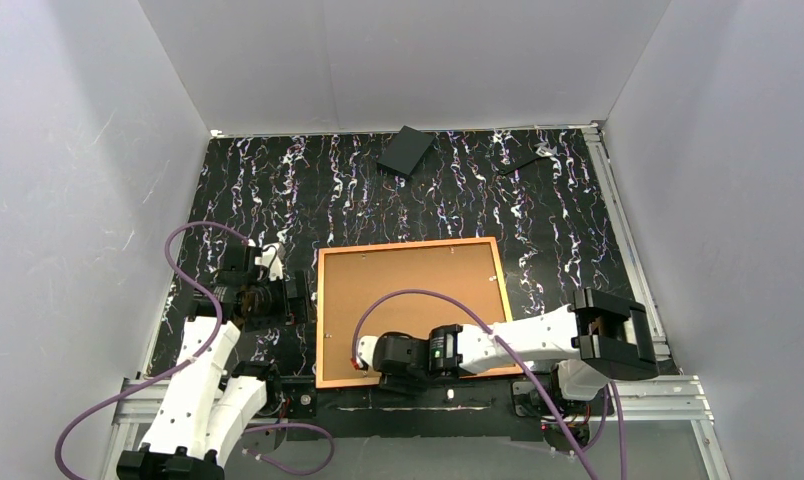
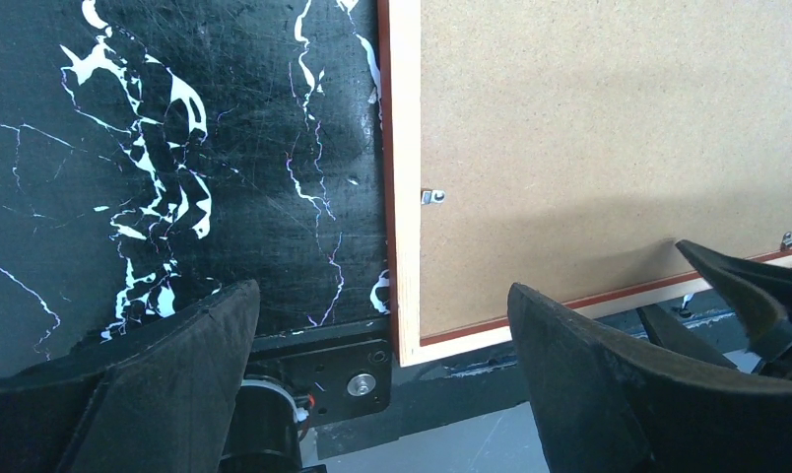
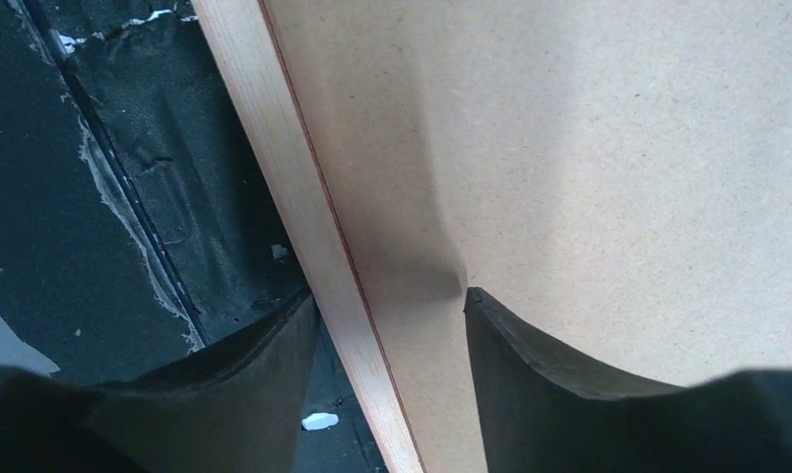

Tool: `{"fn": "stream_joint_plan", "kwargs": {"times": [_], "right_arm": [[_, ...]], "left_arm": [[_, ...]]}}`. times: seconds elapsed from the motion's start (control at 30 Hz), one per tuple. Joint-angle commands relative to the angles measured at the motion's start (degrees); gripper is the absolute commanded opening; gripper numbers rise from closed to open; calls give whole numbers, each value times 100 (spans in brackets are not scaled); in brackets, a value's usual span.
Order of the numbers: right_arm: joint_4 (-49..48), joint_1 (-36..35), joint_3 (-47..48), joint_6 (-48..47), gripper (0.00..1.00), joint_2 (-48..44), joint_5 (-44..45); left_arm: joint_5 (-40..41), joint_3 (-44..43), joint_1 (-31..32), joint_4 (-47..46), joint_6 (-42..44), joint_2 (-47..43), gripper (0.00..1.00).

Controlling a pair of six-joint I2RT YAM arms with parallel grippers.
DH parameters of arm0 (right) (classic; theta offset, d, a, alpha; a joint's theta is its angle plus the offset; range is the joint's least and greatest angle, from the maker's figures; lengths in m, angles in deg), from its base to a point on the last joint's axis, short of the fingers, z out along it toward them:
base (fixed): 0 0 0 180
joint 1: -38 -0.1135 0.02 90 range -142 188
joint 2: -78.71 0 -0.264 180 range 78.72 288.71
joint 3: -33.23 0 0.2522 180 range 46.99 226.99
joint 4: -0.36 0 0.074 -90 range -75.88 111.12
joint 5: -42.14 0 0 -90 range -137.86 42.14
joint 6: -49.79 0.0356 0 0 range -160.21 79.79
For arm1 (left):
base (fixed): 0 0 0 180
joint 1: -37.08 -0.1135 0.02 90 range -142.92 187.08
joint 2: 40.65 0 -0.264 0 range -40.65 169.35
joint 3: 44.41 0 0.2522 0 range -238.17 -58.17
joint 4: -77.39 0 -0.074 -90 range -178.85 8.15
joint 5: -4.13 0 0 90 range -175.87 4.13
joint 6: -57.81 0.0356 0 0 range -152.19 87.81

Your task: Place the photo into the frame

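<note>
The frame [image 1: 408, 243] lies back-up on the black marbled mat, with a brown board [image 1: 408, 300] filling it. The photo is hidden. My right gripper [image 1: 363, 368] reaches the frame's near edge. In the right wrist view its jaws [image 3: 390, 294] straddle the pale wooden border [image 3: 274, 148], one finger outside the edge, the other on the board, still apart. My left gripper [image 1: 300, 298] hovers by the frame's left side. Seen from its wrist, that gripper [image 2: 380, 291] is wide open above the frame's [image 2: 404, 148] near-left corner, holding nothing.
A flat black box [image 1: 408, 150] and a small dark item [image 1: 526, 160] lie at the back of the mat. Grey walls close in on three sides. A small metal clip [image 2: 431, 197] sits on the frame's back. The frame's near edge overhangs the mat's front.
</note>
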Motion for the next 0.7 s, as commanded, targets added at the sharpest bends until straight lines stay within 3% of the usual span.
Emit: {"fn": "stream_joint_plan", "kwargs": {"times": [0.0,0.23,0.4,0.57,0.67], "right_arm": [[41,-128,211,1,59,212,375],[98,-157,174,98,29,287,500],[-28,-92,14,-101,20,207,855],[-281,184,-19,-314,1,208,513],[-386,434,-10,-209,1,83,45]], "left_arm": [[-151,57,-27,475,60,-32,98],[-1050,214,-27,-101,88,-360,96],[-1424,105,-18,-141,167,-561,96],[-1620,-236,-9,-63,207,-563,96],[-1613,-452,-9,42,192,-609,96]]}}
